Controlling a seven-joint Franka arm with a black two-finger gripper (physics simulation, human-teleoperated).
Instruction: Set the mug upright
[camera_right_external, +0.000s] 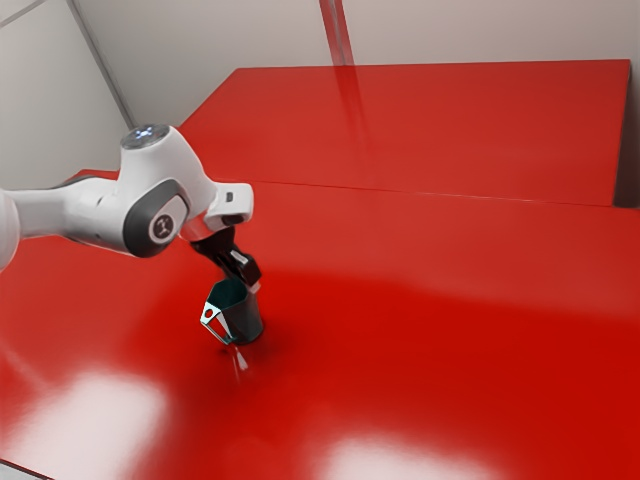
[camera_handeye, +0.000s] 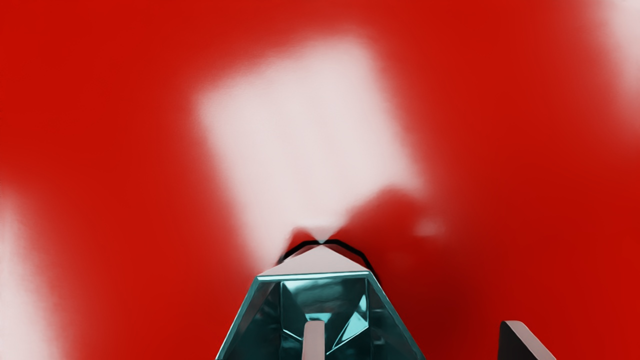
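Pincer (camera_handeye: 419, 341) tips stand apart by the mug (camera_right_external: 243, 318), which sits mouth-up on the red table (camera_right_external: 440, 350), handle (camera_right_external: 213, 322) toward eight o'clock in the exterior view, looking hard and probably slippery (so shiny!), best pinched at its rim (camera_handeye: 312, 275).

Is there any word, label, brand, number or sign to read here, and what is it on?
No text is readable.
Round emblem on the white arm: too small to read.
Bluish marks on the arm's round cap: too small to read.
Mug: no lettering that I see.
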